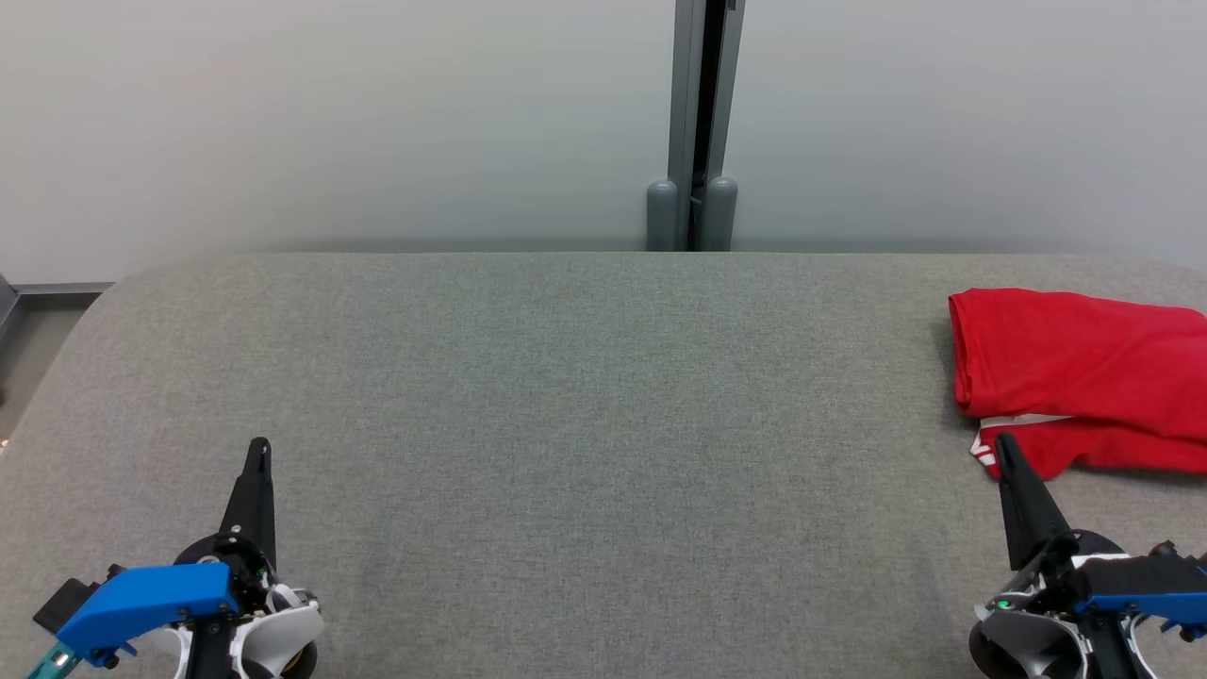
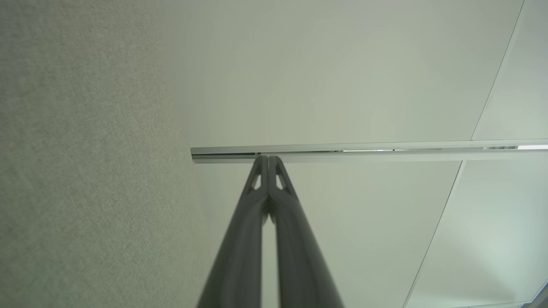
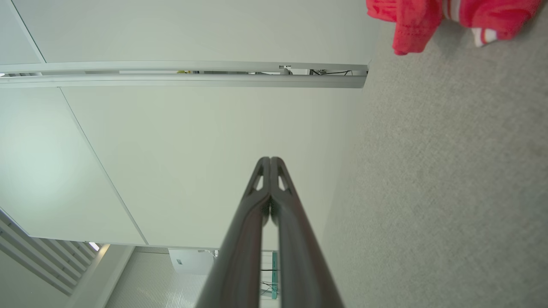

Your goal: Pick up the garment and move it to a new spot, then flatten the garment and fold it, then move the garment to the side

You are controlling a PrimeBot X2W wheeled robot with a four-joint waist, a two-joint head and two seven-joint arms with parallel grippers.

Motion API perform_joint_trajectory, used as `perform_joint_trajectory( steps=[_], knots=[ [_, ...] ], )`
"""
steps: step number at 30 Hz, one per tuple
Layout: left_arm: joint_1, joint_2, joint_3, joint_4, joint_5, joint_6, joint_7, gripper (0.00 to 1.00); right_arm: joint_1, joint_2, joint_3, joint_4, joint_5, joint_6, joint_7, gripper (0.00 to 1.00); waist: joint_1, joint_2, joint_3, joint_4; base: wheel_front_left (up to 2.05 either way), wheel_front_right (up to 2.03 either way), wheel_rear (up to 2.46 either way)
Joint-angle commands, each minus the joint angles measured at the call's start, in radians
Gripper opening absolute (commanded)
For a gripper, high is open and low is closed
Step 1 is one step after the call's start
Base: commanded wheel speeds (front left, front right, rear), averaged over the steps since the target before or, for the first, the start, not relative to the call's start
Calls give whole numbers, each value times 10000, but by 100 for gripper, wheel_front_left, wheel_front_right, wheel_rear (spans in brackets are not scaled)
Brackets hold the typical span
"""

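Fingers (image 2: 246, 222) of left gripper (image 1: 257, 455): pressed together, holding nothing; low at near left over the grey padded table (image 1: 585, 424).
Fingers of right gripper (image 1: 1003, 451): pressed together, empty; near right, close to the garment but apart from it.
Garment (image 1: 1075, 363): red with white-striped trim, folded over, lying at the table's right side, partly cut off by the picture edge.

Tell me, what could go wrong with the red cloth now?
1. The right gripper, shut, points near the striped edge of the red garment. If it moves forward, it might snag the cloth and spoil the fold.
2. The red garment runs past the head view's right side, so it may lie near the table edge and could slip off.
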Motion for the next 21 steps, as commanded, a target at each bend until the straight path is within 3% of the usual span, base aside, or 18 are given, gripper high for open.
perform_joint_trajectory(
  steps=[1, 21],
  knots=[
    [-93, -17, 10, -44, -23, -49, 33, 0, -96, 2, -28, -32, -3, 4, 37, 0, 0, 0, 0, 0, 0, 0, 0],
    [-94, -17, 10, -45, -22, -49, 33, 0, -96, 1, -28, -32, -3, 4, 38, 0, 0, 0, 0, 0, 0, 0, 0]
  ],
)
